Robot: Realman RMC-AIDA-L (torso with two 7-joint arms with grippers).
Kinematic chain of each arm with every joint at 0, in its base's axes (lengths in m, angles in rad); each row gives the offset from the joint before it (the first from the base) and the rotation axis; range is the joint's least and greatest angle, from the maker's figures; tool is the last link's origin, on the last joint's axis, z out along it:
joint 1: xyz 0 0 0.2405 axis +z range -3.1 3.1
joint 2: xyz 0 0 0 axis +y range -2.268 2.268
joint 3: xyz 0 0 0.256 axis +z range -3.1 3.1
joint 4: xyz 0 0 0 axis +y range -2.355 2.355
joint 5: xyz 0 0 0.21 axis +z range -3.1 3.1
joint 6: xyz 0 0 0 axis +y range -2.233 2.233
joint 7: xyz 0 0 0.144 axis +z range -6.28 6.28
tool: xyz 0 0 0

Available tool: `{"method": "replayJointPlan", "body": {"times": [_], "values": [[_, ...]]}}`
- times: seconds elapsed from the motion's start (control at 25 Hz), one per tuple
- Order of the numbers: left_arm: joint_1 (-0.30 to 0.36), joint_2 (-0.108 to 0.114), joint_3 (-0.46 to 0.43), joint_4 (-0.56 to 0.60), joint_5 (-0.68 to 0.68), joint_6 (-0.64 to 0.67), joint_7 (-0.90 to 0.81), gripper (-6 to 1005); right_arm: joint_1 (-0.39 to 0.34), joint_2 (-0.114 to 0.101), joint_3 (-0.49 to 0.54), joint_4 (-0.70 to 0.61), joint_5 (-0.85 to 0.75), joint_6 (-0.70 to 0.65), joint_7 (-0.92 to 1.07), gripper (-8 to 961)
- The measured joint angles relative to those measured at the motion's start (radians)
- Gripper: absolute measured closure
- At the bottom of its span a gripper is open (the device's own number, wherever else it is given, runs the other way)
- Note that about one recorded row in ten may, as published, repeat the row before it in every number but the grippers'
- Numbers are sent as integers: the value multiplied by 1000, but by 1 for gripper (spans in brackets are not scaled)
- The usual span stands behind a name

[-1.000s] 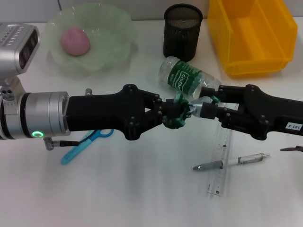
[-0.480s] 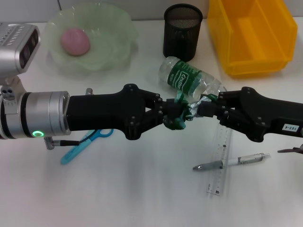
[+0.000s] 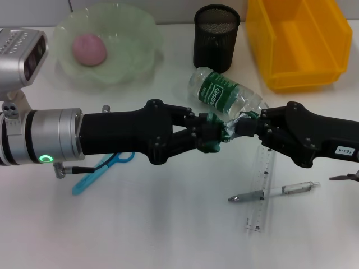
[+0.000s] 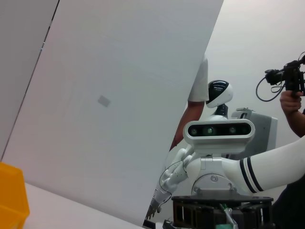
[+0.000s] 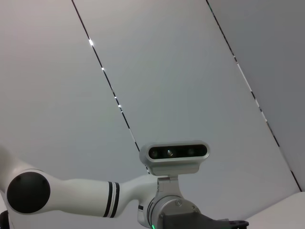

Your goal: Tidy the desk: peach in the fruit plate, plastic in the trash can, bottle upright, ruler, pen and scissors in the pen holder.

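A crumpled silvery piece of plastic (image 3: 231, 128) hangs above the desk (image 3: 168, 235) between my two grippers. My right gripper (image 3: 240, 128) is shut on it. My left gripper (image 3: 212, 133) meets it from the other side, pads (image 3: 211, 147) barely apart. The bottle (image 3: 227, 95) lies on its side just behind them. The peach (image 3: 88, 49) sits in the fruit plate (image 3: 140, 33). The ruler (image 3: 261, 190) and the pen (image 3: 275, 192) lie crossed at the front right. The scissors (image 3: 104, 168) lie partly under my left arm.
The black mesh pen holder (image 3: 216, 36) stands at the back centre. The yellow trash can (image 3: 297, 45) is at the back right, and a corner of it (image 4: 9, 195) shows in the left wrist view. The wrist views otherwise show walls and another robot.
My right gripper has closed on the plastic. My left gripper's fingers have spread a little. The bottle, ruler and pen have not moved.
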Motion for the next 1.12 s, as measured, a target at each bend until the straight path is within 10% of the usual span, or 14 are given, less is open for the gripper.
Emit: {"method": "replayJointPlan", "body": {"times": [0.68, 0.96, 1.12], "values": [[8, 11, -3, 2, 8, 6, -1, 464, -15, -13, 28, -7, 22, 32, -1, 926], [45, 24, -70, 6, 8, -21, 30, 234, -73, -36, 121, 2, 237, 174, -36, 930], [100, 19, -193, 1, 4, -83, 127, 207, -102, -13, 182, 14, 465, 324, -144, 926]]}}
